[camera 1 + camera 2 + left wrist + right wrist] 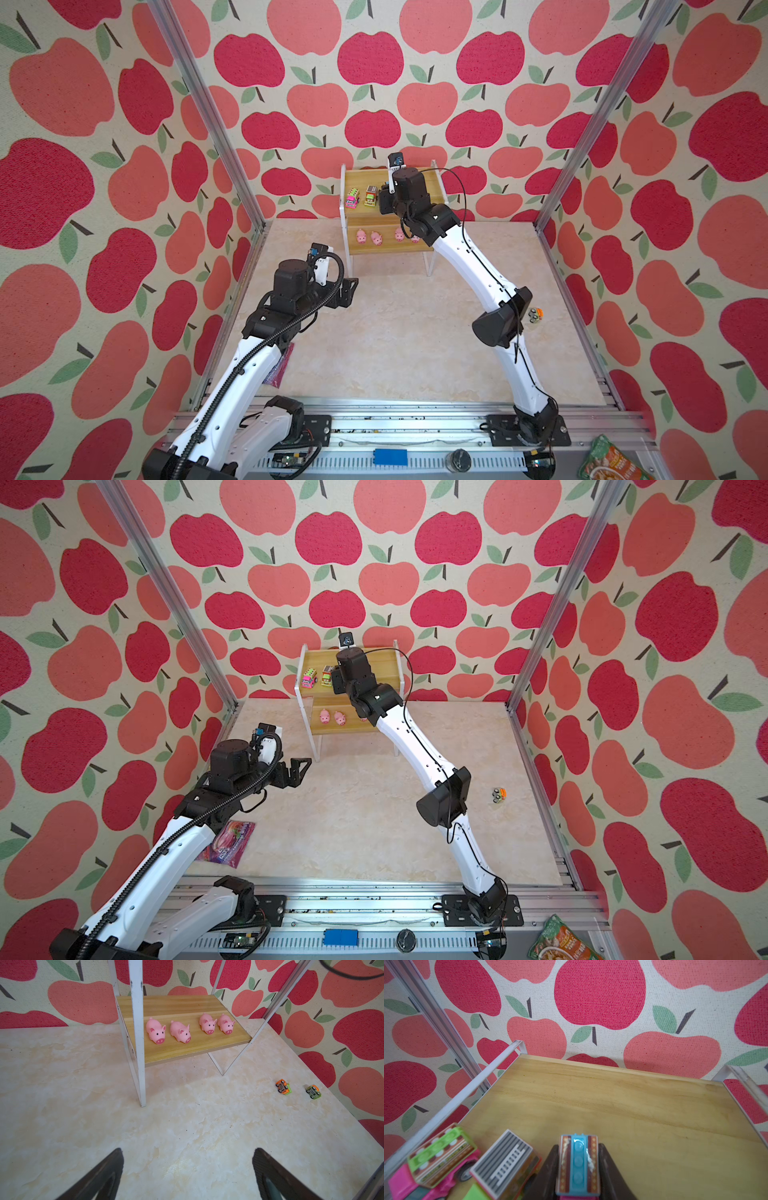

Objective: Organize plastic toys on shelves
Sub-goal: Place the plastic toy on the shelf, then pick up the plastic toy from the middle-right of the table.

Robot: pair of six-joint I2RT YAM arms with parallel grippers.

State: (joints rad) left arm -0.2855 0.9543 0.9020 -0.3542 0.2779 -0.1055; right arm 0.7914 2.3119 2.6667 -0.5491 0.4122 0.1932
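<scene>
At 9 o'clock over the marbled cream tabletop (395, 332) the left claw (188, 1152) hangs released, empty. At 3 o'clock the tiny orange-green toy truck (499, 794) lies wheels-up. It looks light, hard and slick, best pinched across its flat sides. At 12 o'clock stands the two-tier yellowish-board, white-framed rack (361, 178), four pink plastic pigs (156, 1031) on its lower board. Above, beside the pink truck (352, 198) and yellow-green truck (370, 195), the right claw (578, 1145) is opening around the blue-pink truck's sides

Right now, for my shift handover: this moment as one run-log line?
right gripper: opening around blue-pink truck, over top shelf | left gripper: open, empty | pigs: four on lower shelf | orange-green truck: on table
</scene>
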